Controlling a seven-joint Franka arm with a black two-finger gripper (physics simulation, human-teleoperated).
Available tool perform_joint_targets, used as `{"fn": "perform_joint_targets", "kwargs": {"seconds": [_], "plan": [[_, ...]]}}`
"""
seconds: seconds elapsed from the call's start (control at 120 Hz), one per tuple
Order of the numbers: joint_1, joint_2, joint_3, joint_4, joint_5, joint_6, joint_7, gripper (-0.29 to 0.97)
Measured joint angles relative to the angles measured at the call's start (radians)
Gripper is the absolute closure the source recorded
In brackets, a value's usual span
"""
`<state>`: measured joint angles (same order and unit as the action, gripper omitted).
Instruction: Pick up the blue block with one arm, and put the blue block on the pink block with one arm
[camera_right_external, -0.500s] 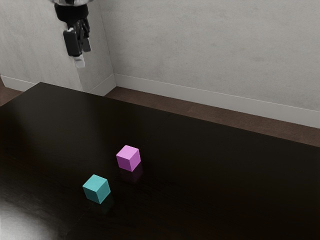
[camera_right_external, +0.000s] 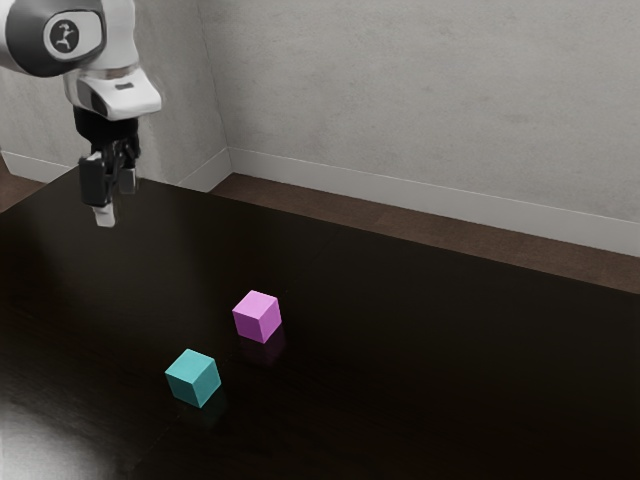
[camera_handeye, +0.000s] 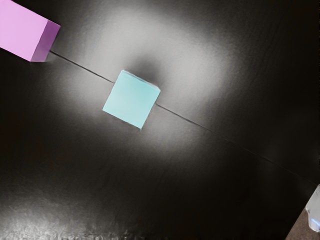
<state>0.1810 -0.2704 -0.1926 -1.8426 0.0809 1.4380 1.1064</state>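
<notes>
Under the blue block (camera_handeye: 131, 99), the wrist view shows a thin seam (camera_handeye: 200, 125)

Nearer block (camera_right_external: 192, 377), farther block (camera_right_external: 257, 315) lie apart; both on table (camera_right_external: 450, 350).

We see a dark, glossy surface (camera_right_external: 430, 340) with two cubes resting directly on it. The blue block (camera_right_external: 192, 377) sits nearer the front edge. The pink block (camera_right_external: 257, 316) sits just behind it, toward the exterior view's right. They are near each other but not touching, and both lie flat. From the wrist view we make out a thin seam (camera_handeye: 190, 120) crossing the surface, passing under both blocks.
</notes>
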Motion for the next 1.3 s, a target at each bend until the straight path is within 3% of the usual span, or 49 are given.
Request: {"fn": "perform_joint_targets", "kwargs": {"seconds": [0.092, 0.208, 0.358, 0.708, 0.858, 1.3], "plan": [[0.011, -0.068, 0.0, -0.162, 0.002, 0.055, 0.076, 0.0], [0.011, -0.094, 0.021, -0.338, -0.034, 0.226, 0.189, 0.0], [0.023, -0.017, 0.036, -0.386, -0.12, 0.398, 0.312, 0.0], [0.007, 0.09, 0.035, -0.575, -0.183, 0.757, 0.495, 0.0], [0.011, 0.164, 0.031, -0.581, -0.188, 0.832, 0.543, 0.0], [0.006, 0.24, 0.028, -0.651, -0.201, 0.946, 0.581, 0.0]]}}
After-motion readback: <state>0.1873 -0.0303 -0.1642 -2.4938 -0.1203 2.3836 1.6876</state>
